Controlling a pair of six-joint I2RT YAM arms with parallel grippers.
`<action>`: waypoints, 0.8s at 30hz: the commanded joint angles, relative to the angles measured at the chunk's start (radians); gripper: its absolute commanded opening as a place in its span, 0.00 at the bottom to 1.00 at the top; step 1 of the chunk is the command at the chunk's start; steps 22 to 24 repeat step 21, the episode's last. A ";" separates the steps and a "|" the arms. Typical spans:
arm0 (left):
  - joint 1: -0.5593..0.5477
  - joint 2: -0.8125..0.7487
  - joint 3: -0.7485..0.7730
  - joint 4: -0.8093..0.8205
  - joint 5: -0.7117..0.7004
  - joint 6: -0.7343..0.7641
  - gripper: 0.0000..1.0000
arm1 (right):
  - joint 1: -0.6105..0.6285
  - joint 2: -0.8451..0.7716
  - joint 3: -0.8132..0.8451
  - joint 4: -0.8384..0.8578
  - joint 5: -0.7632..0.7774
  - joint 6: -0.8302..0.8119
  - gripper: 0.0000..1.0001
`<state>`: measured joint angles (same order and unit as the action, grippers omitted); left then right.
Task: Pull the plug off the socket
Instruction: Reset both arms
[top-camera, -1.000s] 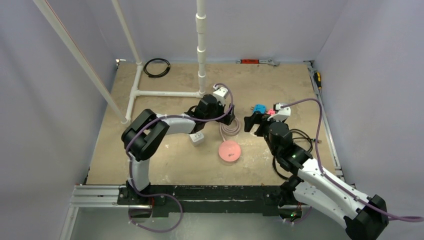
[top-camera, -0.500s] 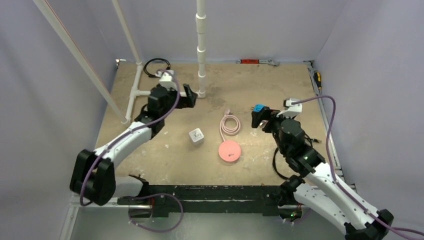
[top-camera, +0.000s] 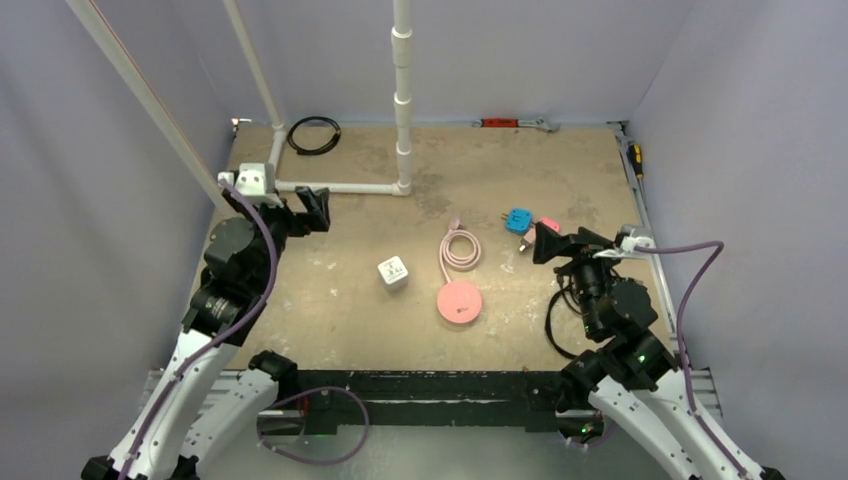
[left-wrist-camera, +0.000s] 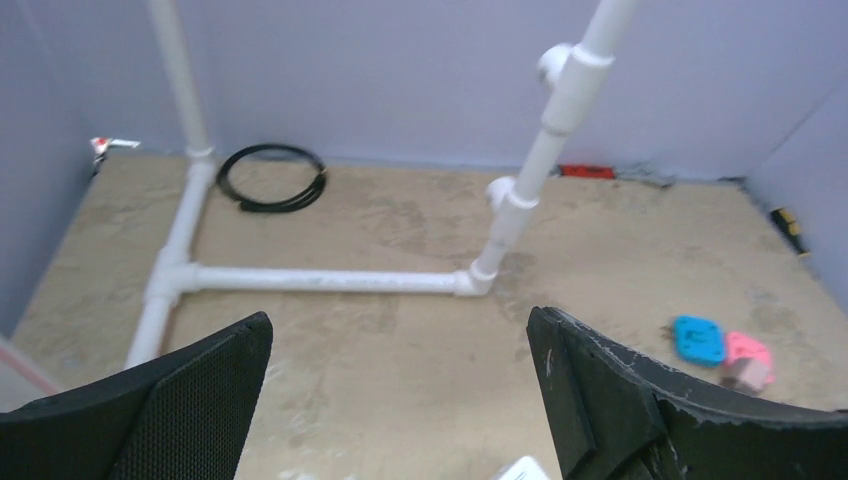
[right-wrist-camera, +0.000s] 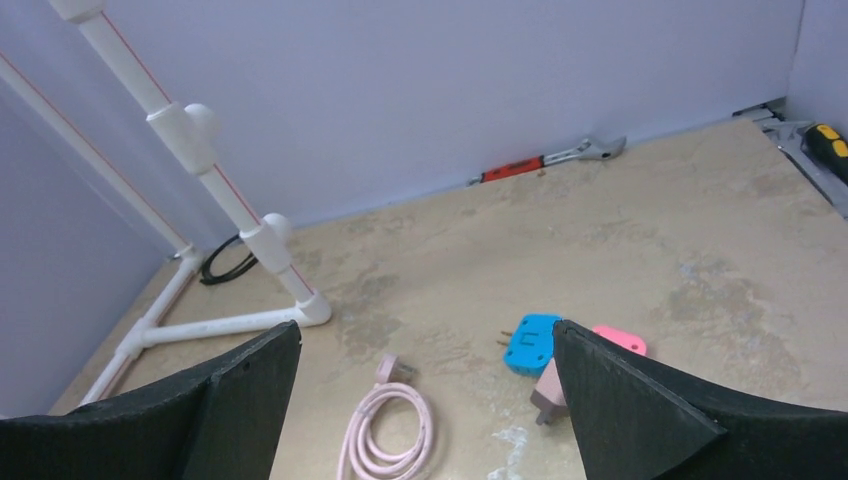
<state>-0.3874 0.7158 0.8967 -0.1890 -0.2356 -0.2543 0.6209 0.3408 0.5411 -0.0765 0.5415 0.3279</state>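
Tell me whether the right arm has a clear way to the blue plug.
Probably yes: the open right gripper is held high and well short of the blue plug with nothing between them, though a pink plug lies right next to it.

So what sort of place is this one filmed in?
Probably a lab robot test cell, not a home: a worn tabletop boxed in by plain lavender walls, a white PVC pipe frame standing on it, and a wrench and screwdriver along its edges.

One pink round pad (top-camera: 460, 301). Just behind it, one pink coiled cable (top-camera: 460, 250); left of it, one white cube adapter (top-camera: 392, 272). Behind and right of the pad, three small plugs: one blue plug (right-wrist-camera: 531, 343), one pink plug (right-wrist-camera: 620, 341), one dusty-rose plug (right-wrist-camera: 548, 393). Far behind the pad: one black cable coil (top-camera: 313, 134), one wrench (top-camera: 515, 123), one screwdriver (top-camera: 636, 158).
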 joint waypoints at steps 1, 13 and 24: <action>0.001 -0.043 -0.093 -0.105 -0.120 0.098 0.99 | -0.001 -0.008 -0.041 0.071 0.072 -0.053 0.99; 0.001 -0.098 -0.117 -0.097 -0.074 0.141 0.98 | -0.002 0.001 -0.033 0.055 0.064 -0.023 0.99; 0.001 -0.099 -0.116 -0.106 -0.060 0.136 0.95 | -0.001 0.007 -0.021 0.046 0.055 -0.016 0.99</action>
